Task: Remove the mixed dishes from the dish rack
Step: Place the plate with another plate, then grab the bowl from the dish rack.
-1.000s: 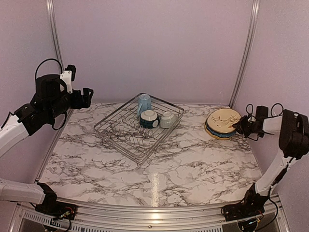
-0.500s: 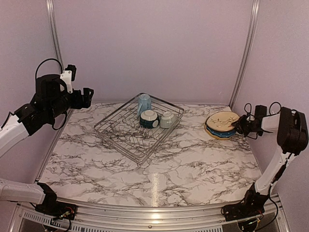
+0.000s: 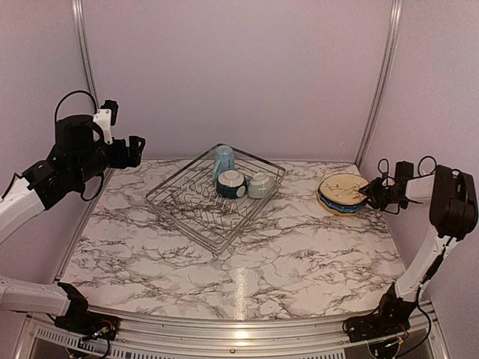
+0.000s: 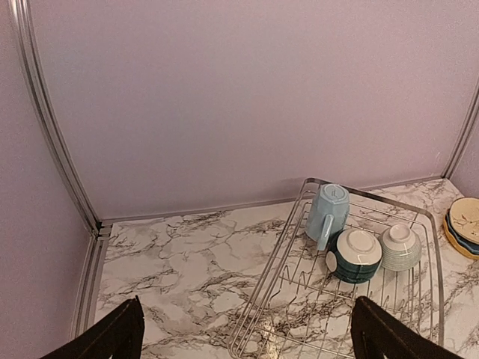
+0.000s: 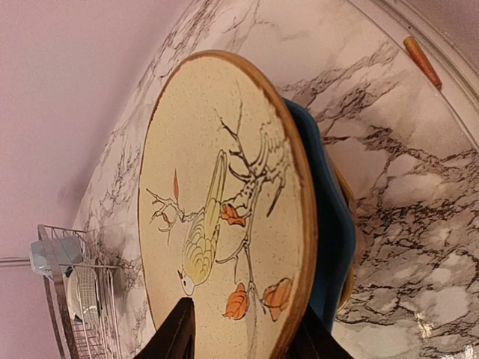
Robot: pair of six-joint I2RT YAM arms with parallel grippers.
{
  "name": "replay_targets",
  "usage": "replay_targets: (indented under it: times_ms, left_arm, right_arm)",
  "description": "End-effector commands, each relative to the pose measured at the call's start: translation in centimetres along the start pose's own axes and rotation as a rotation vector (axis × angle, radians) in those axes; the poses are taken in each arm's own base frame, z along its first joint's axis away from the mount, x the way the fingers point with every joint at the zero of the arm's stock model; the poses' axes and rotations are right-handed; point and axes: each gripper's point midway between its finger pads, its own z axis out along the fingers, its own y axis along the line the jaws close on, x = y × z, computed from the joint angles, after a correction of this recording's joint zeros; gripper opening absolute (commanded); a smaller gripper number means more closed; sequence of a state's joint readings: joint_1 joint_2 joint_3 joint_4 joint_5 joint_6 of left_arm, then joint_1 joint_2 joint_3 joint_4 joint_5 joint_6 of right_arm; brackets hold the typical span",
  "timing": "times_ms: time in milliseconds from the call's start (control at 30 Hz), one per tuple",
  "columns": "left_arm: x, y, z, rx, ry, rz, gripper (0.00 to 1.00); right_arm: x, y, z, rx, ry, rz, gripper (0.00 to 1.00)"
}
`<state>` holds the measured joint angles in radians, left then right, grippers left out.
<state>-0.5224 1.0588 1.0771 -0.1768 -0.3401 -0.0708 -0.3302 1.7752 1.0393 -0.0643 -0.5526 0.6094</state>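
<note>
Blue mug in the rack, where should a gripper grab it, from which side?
Pinch the mug across its body near the upturned base, coming from above: it seems to stand mouth-down in the rack's far corner, a teal bowl crowding its side.

Under the cream plate (image 5: 224,217), the blue plate (image 5: 329,224) shows only its front rim, the mustard plate (image 5: 350,254) a sliver. The left wrist view's 3 o'clock edge cuts the stack (image 4: 465,224).

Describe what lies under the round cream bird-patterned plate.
The edge of a round blue plate shows beneath the cream plate, a mustard-yellow rim under that; their faces are covered.
</note>
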Motion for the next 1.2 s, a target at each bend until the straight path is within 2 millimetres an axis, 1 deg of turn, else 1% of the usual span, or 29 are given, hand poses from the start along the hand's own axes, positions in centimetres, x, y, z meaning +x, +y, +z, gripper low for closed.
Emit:
replay_targets:
  times_ms: [0, 133, 200, 400, 500, 600, 700, 733, 833, 900, 933, 967, 1067, 1100, 1167]
  left_arm:
    - [0.0, 0.0, 0.2, 0.004, -0.011, -0.009, 0.99]
    - [0.0, 0.0, 0.2, 0.006, -0.010, -0.008, 0.99]
    - [0.0, -0.1, 0.2, 0.008, -0.011, -0.011, 0.99]
    - [0.1, -0.1, 0.2, 0.009, -0.008, -0.009, 0.99]
    - [0.2, -0.2, 0.3, 0.017, -0.004, -0.012, 0.99]
    - [0.5, -0.5, 0.6, 0.025, 0.006, -0.011, 0.99]
    - [0.9, -0.6, 1.0, 0.023, 0.020, -0.007, 0.99]
    - [1.1, -0.5, 1.2, 0.018, 0.026, -0.005, 0.99]
    - [1.1, -0.5, 1.3, 0.015, 0.028, -0.002, 0.99]
    - [1.2, -0.3, 1.3, 0.004, 0.030, 0.002, 0.99]
    - [1.4, -0.3, 1.4, -0.002, 0.033, 0.005, 0.99]
    - [1.5, -0.2, 1.5, -0.009, 0.037, 0.011, 0.99]
    - [1.8, -0.1, 1.8, -0.015, 0.047, 0.016, 0.99]
    - [1.9, -0.1, 1.9, -0.015, 0.049, 0.017, 0.99]
    - [2.0, -0.2, 2.1, -0.013, 0.054, 0.017, 0.99]
  right_arm:
    - [-1.6, 1.4, -1.6, 0.006, -0.059, -0.086, 0.40]
    - [-1.4, 1.1, -2.2, 0.035, -0.065, -0.110, 0.44]
    - [-1.3, 1.0, -2.6, 0.050, -0.071, -0.121, 0.45]
    - [-0.7, 0.5, -3.7, 0.090, -0.073, -0.159, 0.52]
    - [-0.1, 0.0, -4.4, 0.124, -0.070, -0.187, 0.56]
    - [0.7, -0.5, -5.5, 0.159, -0.080, -0.213, 0.59]
    - [1.8, -0.2, -6.7, 0.150, -0.095, -0.236, 0.62]
    - [2.1, 0.2, -7.0, 0.140, -0.096, -0.246, 0.63]
    - [3.0, 2.1, -7.1, 0.108, -0.079, -0.305, 0.67]
    - [3.9, 4.6, -6.7, 0.073, -0.056, -0.379, 0.68]
    - [4.5, 5.9, -6.4, 0.056, -0.044, -0.421, 0.69]
    - [5.4, 7.8, -6.0, 0.029, -0.029, -0.468, 0.70]
    - [6.9, 12.3, -5.4, -0.031, -0.021, -0.581, 0.74]
    - [8.0, 14.2, -5.1, -0.056, -0.012, -0.626, 0.74]
    - [9.2, 17.1, -4.4, -0.088, -0.004, -0.699, 0.75]
